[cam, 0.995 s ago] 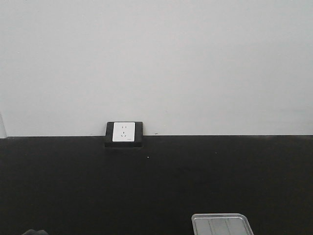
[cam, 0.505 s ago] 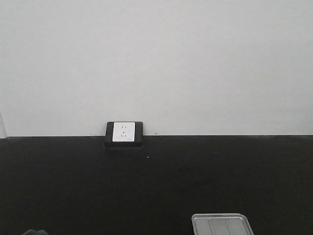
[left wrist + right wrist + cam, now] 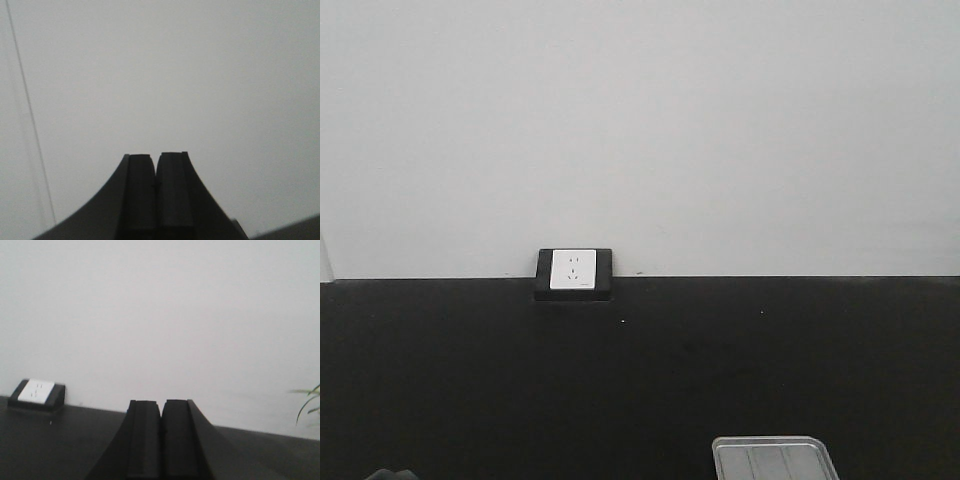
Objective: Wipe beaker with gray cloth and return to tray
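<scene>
Change over the last second: none that you can log. The front view matches both earlier pictures in every part, with the tray point(image 3: 770, 461), wall socket point(image 3: 573, 271) and black tabletop point(image 3: 470, 380) all where they were. Tray: silver, only its far end showing at the bottom edge of the front view, right of centre and well apart from the socket; no beaker stands in the strip that shows. Beaker: not in any view. Gray cloth: not identifiable; a small dark shape point(image 3: 390, 474) at the bottom-left edge of the front view is too cropped to name. Left pincer point(image 3: 156, 162): fingers pressed together with nothing between them, raised and pointed at the pale wall point(image 3: 200, 75). Right pincer point(image 3: 161, 407): likewise pressed together and holding nothing, pointed over the tabletop towards the wall, with the socket to its left and a few plant leaves point(image 3: 309, 401) at the right edge. Assessment: with nothing moved and both pincers bare and aimed away from the work, you appear to be at rest, either ahead of the first reach or after the last. These pictures do not settle which, since beaker and cloth lie out of frame. Next requirement, if the job is unstarted: tilt an arm down to bring beaker and cloth into view before you commit to any grasp.
</scene>
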You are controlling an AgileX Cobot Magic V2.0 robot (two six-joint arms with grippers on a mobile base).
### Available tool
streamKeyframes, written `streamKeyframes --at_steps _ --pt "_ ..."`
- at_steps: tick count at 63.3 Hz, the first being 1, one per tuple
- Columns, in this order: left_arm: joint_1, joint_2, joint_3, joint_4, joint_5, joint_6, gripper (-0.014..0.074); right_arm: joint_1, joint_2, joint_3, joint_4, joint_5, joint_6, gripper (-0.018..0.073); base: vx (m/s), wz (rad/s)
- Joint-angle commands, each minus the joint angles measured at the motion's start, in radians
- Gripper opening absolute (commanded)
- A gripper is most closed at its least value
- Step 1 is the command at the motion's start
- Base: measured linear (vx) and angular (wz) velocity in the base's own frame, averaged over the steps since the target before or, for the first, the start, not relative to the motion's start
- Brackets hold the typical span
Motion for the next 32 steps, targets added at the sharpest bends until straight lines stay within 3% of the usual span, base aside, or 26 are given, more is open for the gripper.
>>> streamKeyframes --at_steps 1,14,32 --pt "0.002 0.025 -0.212 -0.014 0.081 -0.013 -0.0006 -0.005 0.071 -0.159 0.001 -0.023 0.013 -0.0008 0.0 0.0" --pt "0.002 0.222 -0.579 -0.014 0.492 -0.018 -0.0006 -0.005 0.296 -0.418 0.0 0.061 0.011 -0.0008 0.0 0.0" --pt "0.002 0.465 -0.649 -0.014 0.599 -0.022 0.001 -0.005 0.573 -0.464 -0.001 0.085 0.011 -0.0001 0.0 0.0"
